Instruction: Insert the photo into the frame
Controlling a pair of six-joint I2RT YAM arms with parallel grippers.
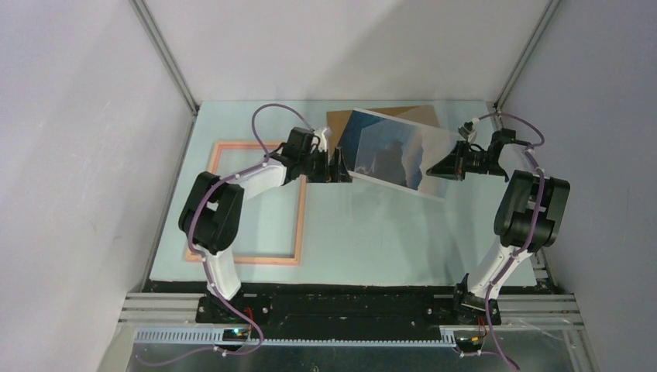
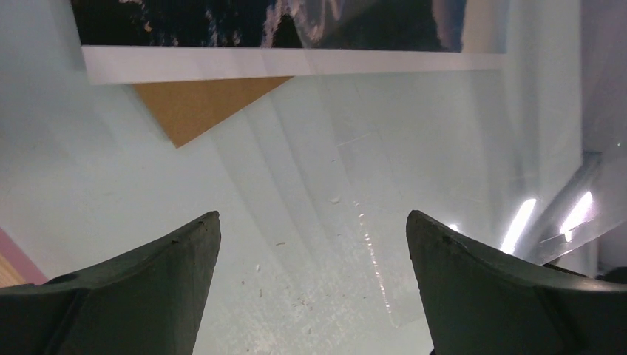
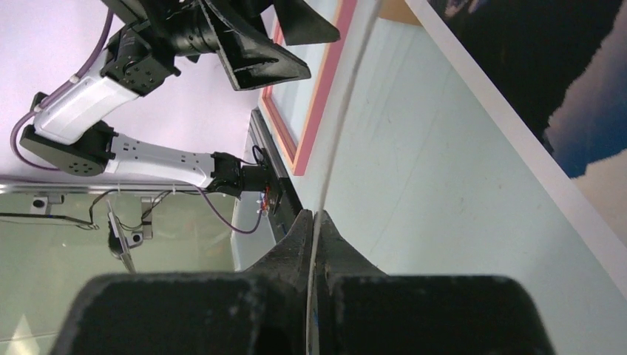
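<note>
Pinched fully closed in the black two-finger right gripper point(image 1: 434, 167): the right-hand edge of a thin clear plastic sheet. Held up off the pale mint-green table top point(image 1: 372, 232), tilted, above the thin glossy rectangular photo of blue sea, dark cliffs and pale sky, which lies picture side towards the overhead camera, at the back middle of the work area. The clear sheet seen edge-on from the right wrist, as a thin pale line between the closed fingers.

Spread as wide as it goes, the black two-finger left gripper point(image 1: 338, 167), close to the photo's left edge but apart from it, with nothing in its grasp. From the left wrist, only bare table top between the fingers, with a white strip of the photo across the top of the view.

Lying flat at the left of the table top, well apart from the photo and partly under the left arm: the thin-railed rectangular salmon-pink frame point(image 1: 248, 258).

Flat at the far edge, behind and below the photo and partly hidden by it: the plain brown rectangular backing board point(image 1: 364, 116).

Any lettering on the arms too small to read.
</note>
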